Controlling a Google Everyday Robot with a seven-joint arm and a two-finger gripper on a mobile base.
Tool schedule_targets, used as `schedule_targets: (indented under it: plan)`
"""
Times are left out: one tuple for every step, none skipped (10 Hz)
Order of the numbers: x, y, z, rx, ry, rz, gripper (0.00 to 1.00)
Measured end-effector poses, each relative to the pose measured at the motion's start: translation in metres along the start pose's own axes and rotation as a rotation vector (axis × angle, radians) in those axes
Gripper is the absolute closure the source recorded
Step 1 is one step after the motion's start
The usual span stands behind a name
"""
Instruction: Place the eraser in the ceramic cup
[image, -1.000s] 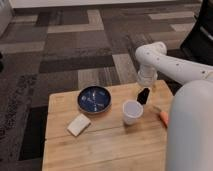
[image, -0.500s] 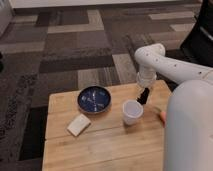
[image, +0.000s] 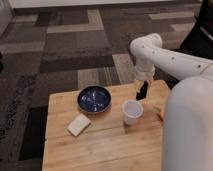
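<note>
Counted on one light wooden table (image: 100, 150): one gripper (image: 142, 89), closed on nothing. One white round ceramic cup (image: 132, 111) just beneath it, one dark blue shallow bowl (image: 95, 99) left, one pale beige flat block (image: 79, 124) further left, one orange carrot (image: 160, 114) lower right.

Claw (image: 142, 91) on white arm (image: 167, 56) beside white cup (image: 132, 111); blue bowl (image: 94, 99), beige block (image: 78, 124), tan table (image: 100, 150).
</note>
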Motion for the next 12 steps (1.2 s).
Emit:
schedule_targets:
  plan:
    - [0.005,0.013,-0.021,0.017,0.008,-0.060,1.00]
    - [0.012,0.024,-0.052,0.069,0.004,-0.114,1.00]
    - [0.015,0.024,-0.061,0.087,0.001,-0.120,1.00]
    - [0.019,0.024,-0.077,0.121,-0.010,-0.122,1.00]
    - [0.021,0.031,-0.092,0.143,-0.029,-0.132,1.00]
    - [0.022,0.047,-0.098,0.132,-0.044,-0.155,1.00]
    - [0.025,0.070,-0.096,0.085,-0.046,-0.187,1.00]
    - [0.026,0.092,-0.093,0.041,-0.052,-0.226,1.00]
    - [0.031,0.105,-0.091,0.014,-0.044,-0.242,1.00]
    - [0.040,0.108,-0.088,0.009,-0.025,-0.224,1.00]
    - [0.046,0.106,-0.087,0.022,-0.014,-0.196,1.00]
    - [0.055,0.098,-0.086,0.047,0.002,-0.151,1.00]
